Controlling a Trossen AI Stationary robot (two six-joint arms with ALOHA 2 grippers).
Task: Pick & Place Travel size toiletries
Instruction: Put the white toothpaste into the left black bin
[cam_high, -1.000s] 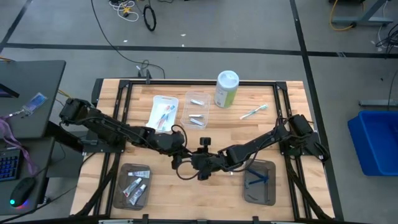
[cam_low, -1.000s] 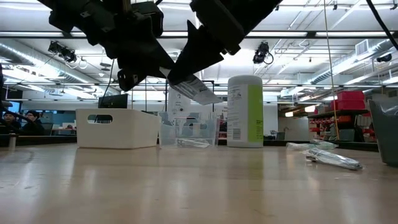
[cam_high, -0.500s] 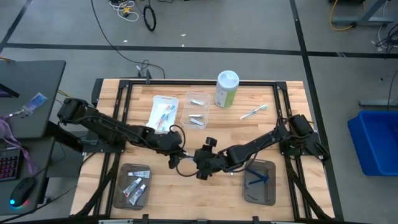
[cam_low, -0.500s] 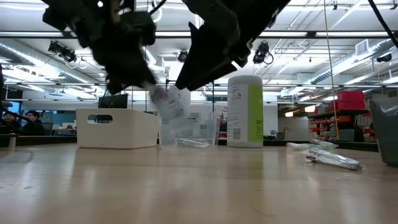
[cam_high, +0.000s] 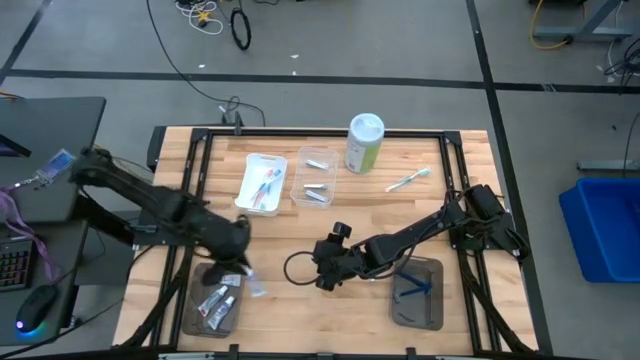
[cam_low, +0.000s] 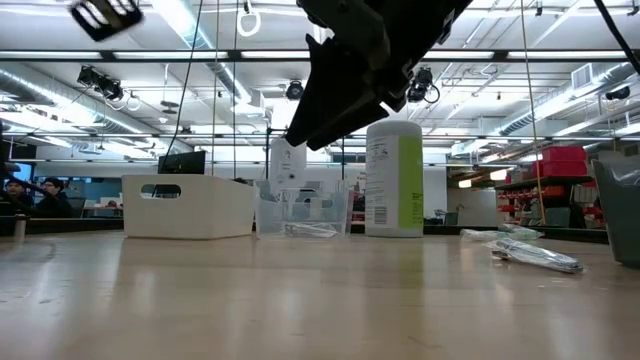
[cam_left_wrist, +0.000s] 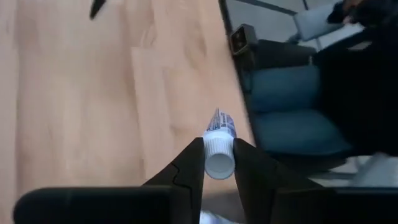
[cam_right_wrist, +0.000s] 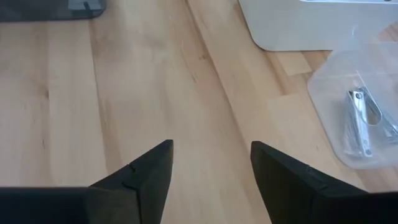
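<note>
High view shows you mid-carry: your left gripper (cam_high: 243, 272) pinches a small white tube (cam_left_wrist: 219, 148) at lower left, just beside the grey tray (cam_high: 193, 312), so lower and release there, while your right gripper (cam_high: 322, 277) waits spread mid-frame.

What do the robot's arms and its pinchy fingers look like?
Both arms are dark, almost black, built from slim jointed segments. A thin black cable loops beside the right gripper. The left gripper has two narrow, wedge-shaped black fingers. The right gripper's own fingers are broader, flat, matte black wedges. No markings show on them.
</note>
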